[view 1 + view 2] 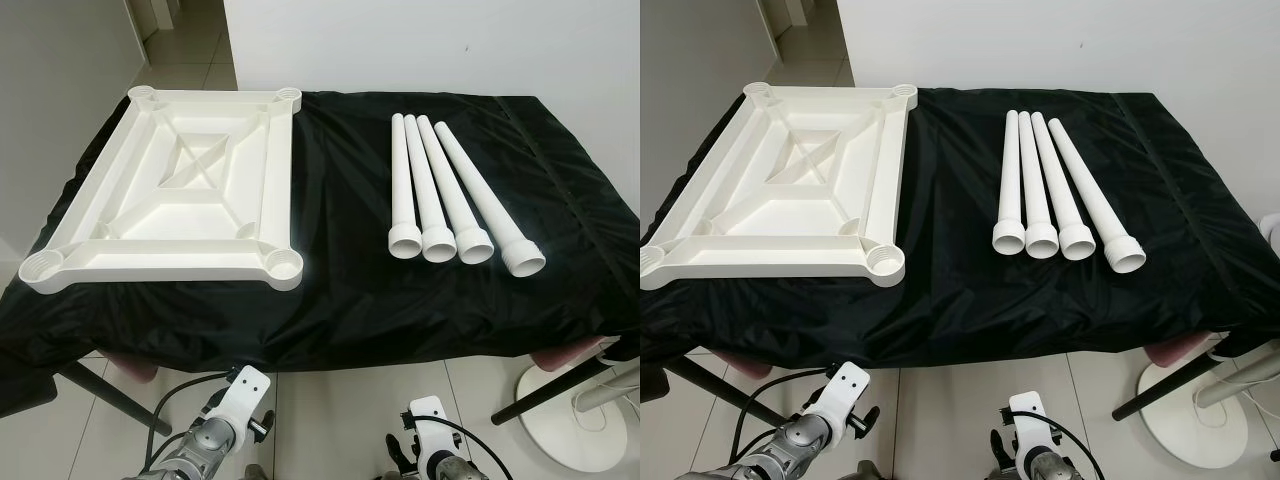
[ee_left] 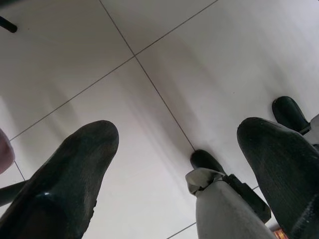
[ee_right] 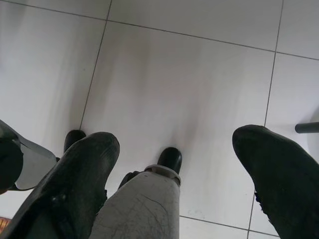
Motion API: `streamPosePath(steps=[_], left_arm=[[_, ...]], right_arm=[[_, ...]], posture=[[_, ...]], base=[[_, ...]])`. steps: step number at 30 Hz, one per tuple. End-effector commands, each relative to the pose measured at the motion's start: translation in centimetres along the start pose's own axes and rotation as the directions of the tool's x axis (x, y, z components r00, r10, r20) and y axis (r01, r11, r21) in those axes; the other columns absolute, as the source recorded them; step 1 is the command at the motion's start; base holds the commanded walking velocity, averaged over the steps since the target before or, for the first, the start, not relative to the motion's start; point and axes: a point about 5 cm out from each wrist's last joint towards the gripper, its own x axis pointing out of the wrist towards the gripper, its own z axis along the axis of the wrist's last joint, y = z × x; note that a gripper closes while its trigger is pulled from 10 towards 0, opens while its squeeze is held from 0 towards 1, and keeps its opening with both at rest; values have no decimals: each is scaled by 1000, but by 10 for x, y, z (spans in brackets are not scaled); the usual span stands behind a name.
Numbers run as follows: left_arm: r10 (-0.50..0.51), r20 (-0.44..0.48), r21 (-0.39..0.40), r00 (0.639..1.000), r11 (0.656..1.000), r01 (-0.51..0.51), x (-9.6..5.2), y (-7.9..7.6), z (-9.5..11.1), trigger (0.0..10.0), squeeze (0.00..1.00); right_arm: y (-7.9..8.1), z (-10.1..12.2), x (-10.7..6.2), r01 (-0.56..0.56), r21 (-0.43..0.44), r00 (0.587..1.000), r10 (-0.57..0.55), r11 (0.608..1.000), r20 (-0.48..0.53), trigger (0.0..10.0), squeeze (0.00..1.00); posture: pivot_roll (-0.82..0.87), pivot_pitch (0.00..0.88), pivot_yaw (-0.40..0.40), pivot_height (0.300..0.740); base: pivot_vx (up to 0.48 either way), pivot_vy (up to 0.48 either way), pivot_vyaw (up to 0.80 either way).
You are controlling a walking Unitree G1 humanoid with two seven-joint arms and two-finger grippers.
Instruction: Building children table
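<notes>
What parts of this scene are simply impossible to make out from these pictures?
- White plastic tabletop: its near-left corner socket is cut off by the right eye view's edge.
- Table under the black cloth: the cloth covers it.
- White floor stand: the left eye view's edge cuts it off.

The white tabletop point(image 1: 780, 190) is cut off at its near left corner by the right eye view's edge. The black cloth point(image 1: 350, 290) hides the surface beneath it. The fan base point(image 1: 575, 420) is cropped by the frame, and both arms are cut at the bottom edge.
</notes>
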Motion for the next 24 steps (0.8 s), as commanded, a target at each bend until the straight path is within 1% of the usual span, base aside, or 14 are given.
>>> streamPosePath(steps=[1,6,7,8,10,11,14,16,19,20,21,23,24], left_arm=[[10,-24,0,1000,1000,-10,-3,0,-9,10000,0],[8,-25,0,1000,1000,-8,-4,1,-12,10000,0],[-14,-19,-10,1000,1000,14,-5,1,-12,10000,0],[-14,-19,-10,1000,1000,14,-5,1,-12,10000,0],[-61,9,4,998,998,61,-6,-1,-11,10000,0],[-61,9,4,998,998,61,-6,-1,-11,10000,0],[-91,41,31,995,996,89,-7,-3,-9,10000,0],[-142,71,39,987,989,140,-10,-2,-11,10000,0],[-162,79,44,984,986,159,-12,-1,-12,10000,0],[-190,97,58,977,981,185,-15,1,-14,10000,0],[-190,97,58,977,981,185,-15,1,-14,10000,0],[-227,129,111,965,971,213,-20,9,-13,10000,0],[-227,129,111,965,971,213,-20,9,-13,10000,0]], right_arm=[[0,-4,-2,-2,-6,1000,2,1000,-15,10000,0],[-1,-5,-2,-6,-11,1000,6,1000,-14,10000,0],[-1,-5,-2,-8,-14,1000,7,1000,-10,10000,0],[-1,-5,-2,-8,-14,1000,7,1000,-10,10000,0],[-3,-4,-3,-14,-23,1000,15,1000,6,10000,0],[-3,-4,-3,-14,-23,1000,15,1000,6,10000,0],[-6,-5,-5,-24,-30,1000,25,999,19,10000,0],[-6,-5,-7,-58,-54,997,61,997,41,10000,0],[-6,-5,-7,-72,-64,996,76,995,49,10000,0],[-6,-4,-8,-92,-77,993,97,993,64,10000,0],[-6,-4,-8,-92,-77,993,97,993,64,10000,0],[-10,0,-10,-126,-109,985,138,986,106,10000,0],[-10,0,-10,-126,-109,985,138,986,106,10000,0]], posture=[[-81,35,55,740],[-79,40,53,740],[-80,44,52,740],[-80,44,52,740],[-82,52,51,740],[-82,52,51,740],[-84,70,36,740],[-89,83,44,740],[-89,83,44,740],[-85,92,50,740],[-85,92,50,740],[-76,103,62,740],[-76,103,62,740]], base=[[0,0,0],[0,0,0],[0,0,0],[0,0,0],[0,0,0],[0,0,0],[0,0,0],[0,0,0],[0,0,0],[0,0,0],[0,0,0],[0,0,0],[0,0,0]])
